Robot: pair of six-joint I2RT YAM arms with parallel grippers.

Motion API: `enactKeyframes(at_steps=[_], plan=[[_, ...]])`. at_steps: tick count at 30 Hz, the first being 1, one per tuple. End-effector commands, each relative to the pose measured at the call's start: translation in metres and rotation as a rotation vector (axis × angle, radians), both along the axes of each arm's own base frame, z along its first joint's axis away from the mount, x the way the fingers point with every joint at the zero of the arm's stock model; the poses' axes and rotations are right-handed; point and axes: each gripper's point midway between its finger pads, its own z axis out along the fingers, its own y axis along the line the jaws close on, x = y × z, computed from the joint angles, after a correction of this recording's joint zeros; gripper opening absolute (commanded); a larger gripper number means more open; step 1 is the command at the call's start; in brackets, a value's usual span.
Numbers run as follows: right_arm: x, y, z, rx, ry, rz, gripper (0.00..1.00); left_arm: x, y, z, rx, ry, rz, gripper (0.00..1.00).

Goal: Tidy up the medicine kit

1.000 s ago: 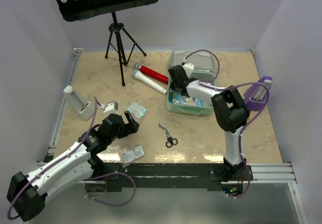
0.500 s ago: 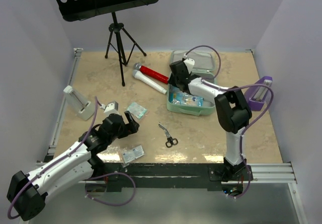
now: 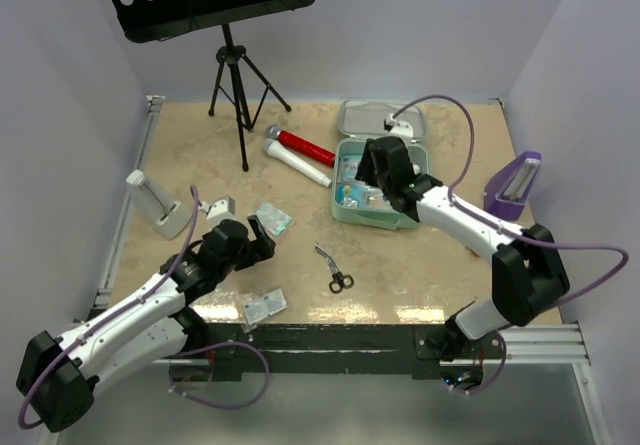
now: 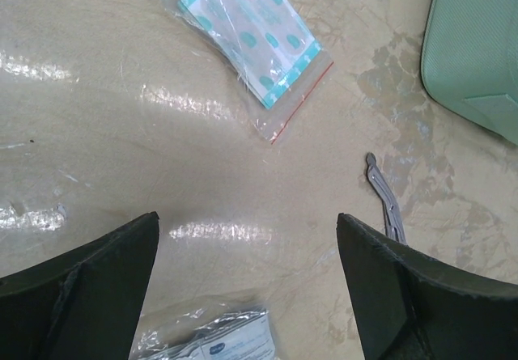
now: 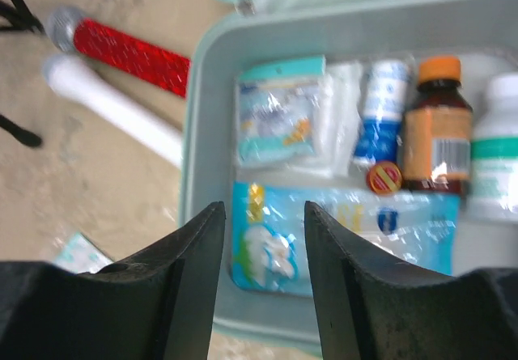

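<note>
Mint-green medicine kit (image 3: 380,218) open, right gripper (image 5: 265,214) above it released, left gripper (image 4: 247,224) spread empty.

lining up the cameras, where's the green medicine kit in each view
top external: medicine kit right of centre, lid open.
left wrist: its corner, top right edge.
right wrist: fills most of the frame, open.
shared landmark: teal-dotted packet, left of the kit.

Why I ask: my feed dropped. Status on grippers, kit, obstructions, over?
Left gripper open, empty, near a teal pouch. Right gripper open over the medicine kit, lid open. Nothing in the way.
</note>
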Motion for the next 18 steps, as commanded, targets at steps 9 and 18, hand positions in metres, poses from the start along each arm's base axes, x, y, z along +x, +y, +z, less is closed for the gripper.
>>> enactKeyframes(at_steps=[9,18], plan=[[-0.110,0.051,0.009,0.009,-0.143,0.341,0.45,0.061,0.002,0.009,0.037,0.030,0.096,0.94],[-0.201,0.145,-0.027,0.027,-0.105,0.734,0.61,0.050,0.041,0.004,0.022,0.044,0.200,0.94]])
